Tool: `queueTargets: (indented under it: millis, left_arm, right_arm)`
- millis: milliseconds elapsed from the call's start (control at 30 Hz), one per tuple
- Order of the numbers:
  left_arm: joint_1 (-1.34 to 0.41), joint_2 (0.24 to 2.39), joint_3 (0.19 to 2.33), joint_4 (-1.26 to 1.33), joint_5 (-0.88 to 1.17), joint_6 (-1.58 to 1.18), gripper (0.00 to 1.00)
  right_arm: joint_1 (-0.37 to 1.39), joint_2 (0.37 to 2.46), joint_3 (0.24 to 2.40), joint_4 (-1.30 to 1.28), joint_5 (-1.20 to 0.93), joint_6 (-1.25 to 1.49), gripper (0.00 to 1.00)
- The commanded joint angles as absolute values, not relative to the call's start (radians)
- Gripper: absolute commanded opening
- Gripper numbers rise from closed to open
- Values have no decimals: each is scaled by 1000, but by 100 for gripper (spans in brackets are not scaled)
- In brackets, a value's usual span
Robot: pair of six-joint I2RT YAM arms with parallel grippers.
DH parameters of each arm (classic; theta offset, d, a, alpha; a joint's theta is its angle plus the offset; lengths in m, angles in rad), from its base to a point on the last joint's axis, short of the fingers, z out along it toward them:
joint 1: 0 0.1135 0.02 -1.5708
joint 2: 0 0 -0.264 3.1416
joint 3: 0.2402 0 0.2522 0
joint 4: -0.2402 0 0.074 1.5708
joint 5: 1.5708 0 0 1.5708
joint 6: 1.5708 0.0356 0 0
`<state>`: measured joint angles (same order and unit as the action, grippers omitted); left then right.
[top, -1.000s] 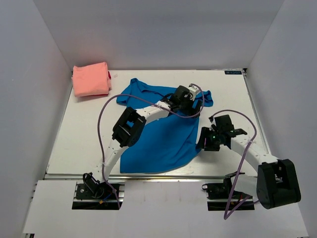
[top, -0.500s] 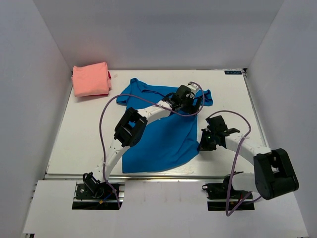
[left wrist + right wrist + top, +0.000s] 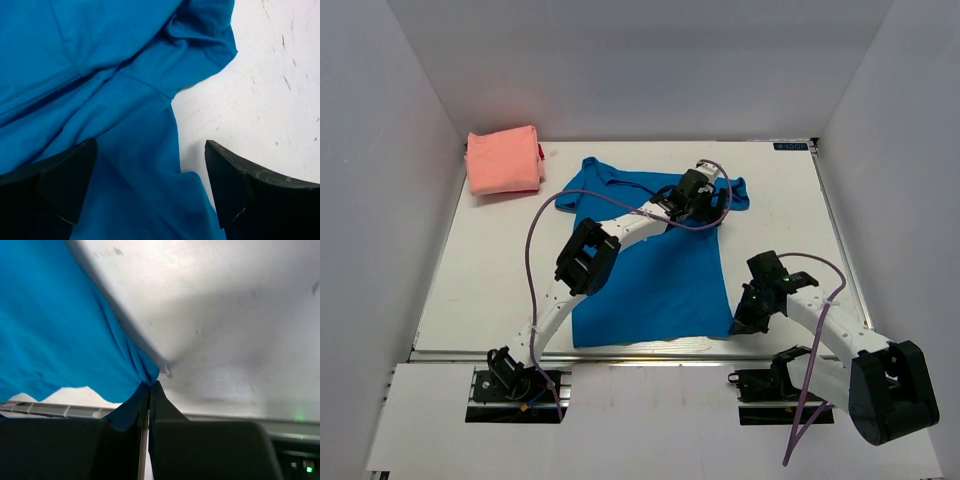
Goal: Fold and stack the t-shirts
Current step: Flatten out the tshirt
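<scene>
Seen from above, the blue t-shirt [image 3: 650, 280] lies spread across the middle of the tabletop [image 3: 480, 260] with its hem by the near edge. The pink t-shirt [image 3: 503, 160] sits folded in the far left corner, well apart from it, while the left arm [image 3: 630, 225] reaches to the blue shirt's far right sleeve and the right arm [image 3: 820, 320] is at its near right corner. In the left wrist view the left fingers [image 3: 60, 185] stand wide apart over the sleeve seam, where cloth meets bare tabletop. In the right wrist view the right fingers [image 3: 200, 445] pinch the hem corner tight, the cloth raised above its shadow.
</scene>
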<state>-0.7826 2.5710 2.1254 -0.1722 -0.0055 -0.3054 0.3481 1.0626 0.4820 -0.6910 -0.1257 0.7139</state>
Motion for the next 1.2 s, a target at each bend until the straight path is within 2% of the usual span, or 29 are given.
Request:
queueTargets:
  millis: [0,133,267,367,400,467,567,600,667,800,967,1167]
  left_arm:
    - [-778,2631,2137,-288,-18,-350,100]
    - [-778,2620,2137,-246,20,-350,100]
    - [-778,2582,2126,-224,53,-321,100]
    - [-778,2540,2102,-190,106,-295,100]
    - [-778,2508,2102,-181,115,-281,100]
    - [-778,2473,2102,-181,124,-244,100]
    - [-778,2395,2114,-213,97,-181,100]
    - [-778,2372,2114,-227,59,-166,100]
    - [-769,2298,2082,-253,-6,-131,100]
    - [-707,2240,2026,-339,-158,-130,100]
    - [-559,2211,1938,-411,-173,-173,100]
    - [-459,2235,1835,-414,-183,-215,100]
  right_arm:
    - [354,1051,525,-827,-150,761,0]
    - [362,1045,554,-862,-120,772,8]
    - [367,993,587,-894,-90,775,51]
    - [367,937,629,-878,-51,762,63]
    - [367,928,638,-858,-42,759,72]
    - [365,934,702,-822,-34,720,82]
    - [376,988,738,-767,-49,683,85]
    - [389,1000,739,-734,-64,677,90]
    - [402,1074,741,-646,-110,646,90]
    - [474,1245,808,-578,-60,617,90]
    - [544,1417,850,-480,-35,609,90]
    - [535,1537,835,-428,-32,673,90]
